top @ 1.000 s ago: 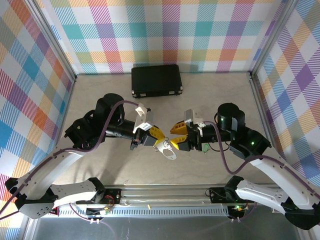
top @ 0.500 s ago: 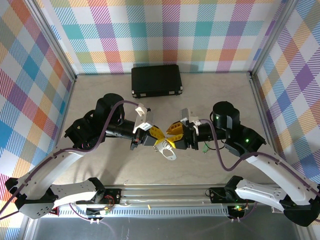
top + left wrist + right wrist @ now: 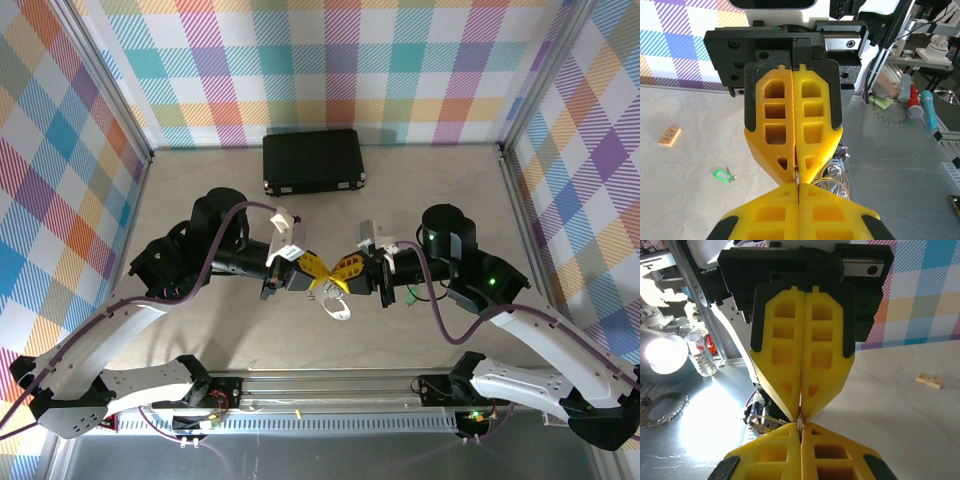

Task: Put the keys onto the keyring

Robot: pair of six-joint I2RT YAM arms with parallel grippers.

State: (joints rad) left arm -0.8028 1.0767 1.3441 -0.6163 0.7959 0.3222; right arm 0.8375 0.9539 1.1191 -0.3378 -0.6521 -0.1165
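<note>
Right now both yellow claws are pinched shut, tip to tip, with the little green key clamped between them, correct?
No: the left wrist view shows the green key lying loose on the table, away from the left gripper and right gripper, both shut tip to tip.

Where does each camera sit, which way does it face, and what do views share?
Top external: above and behind the bases, looking down on the tan table; both arms show, left gripper meeting right gripper tip to tip.
Left wrist: on the left arm, facing the right gripper; own yellow fingers at bottom.
Right wrist: on the right arm, facing the left gripper; own yellow fingers at bottom.
Shared: both wrist views show the shut tips and the thin silver wire keyring.
</note>
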